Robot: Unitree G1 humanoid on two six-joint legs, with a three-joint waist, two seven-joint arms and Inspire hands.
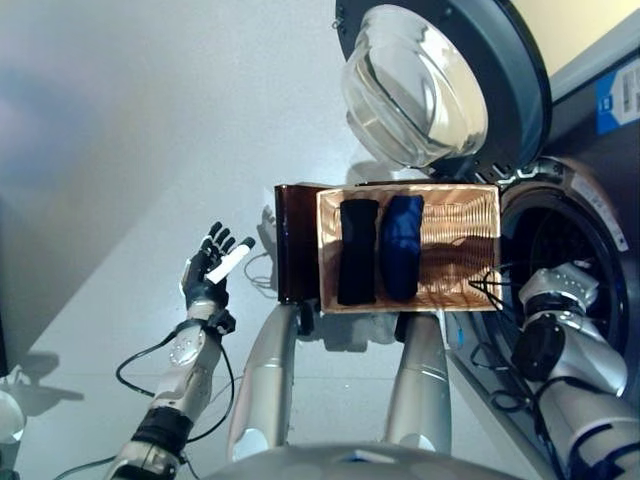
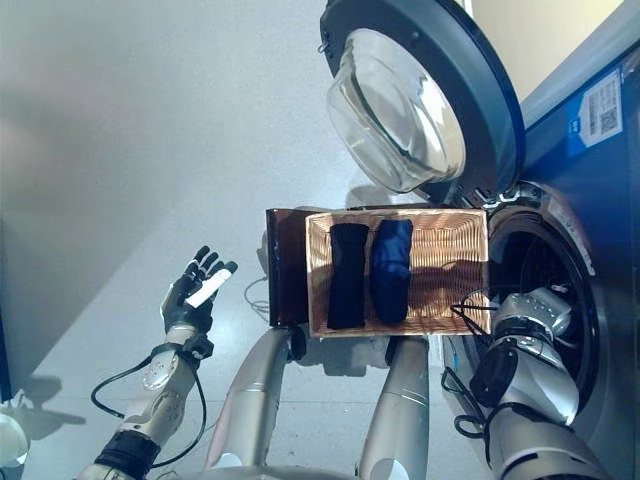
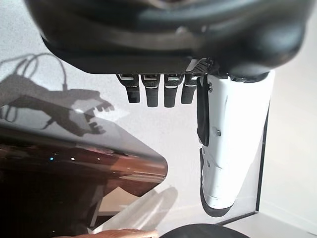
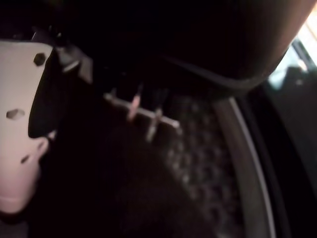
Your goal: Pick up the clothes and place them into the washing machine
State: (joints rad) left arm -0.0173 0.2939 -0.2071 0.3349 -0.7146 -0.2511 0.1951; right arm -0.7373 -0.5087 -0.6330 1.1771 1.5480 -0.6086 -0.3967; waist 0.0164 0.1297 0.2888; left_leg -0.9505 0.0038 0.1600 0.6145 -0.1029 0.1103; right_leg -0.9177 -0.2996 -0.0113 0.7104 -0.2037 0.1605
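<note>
Left hand [image 1: 208, 270] hangs out over the grey floor [image 1: 120, 130] at the far left, fingers straight and spread, white-covered thumb angled away from them, holding nothing; its wrist view shows the same relaxed row of fingers with bare floor beyond.

Moving right, a dark brown stand [image 1: 294, 243] carries a wicker basket [image 1: 462, 232] at the centre of the scene. Two pieces of clothing lie side by side in the basket's left half: a black garment [image 1: 357, 252] and, just to its right with a narrow gap between, a dark blue garment [image 1: 402, 247]. The basket's right half is bare weave.

Above the basket the washing machine door [image 1: 440, 80] stands swung open, its clear glass bowl facing outward. Further right, just beside the basket's right edge, is the washing machine [image 2: 560, 270] with its round drum opening.

Right hand [image 4: 20, 124] is reached into that opening, with only the forearm and wrist showing in the head views. Its wrist view is very dark: the white thumb cover and perforated drum wall show, and a dim dark mass below may be cloth, but whether the fingers are closed or spread I cannot tell.
</note>
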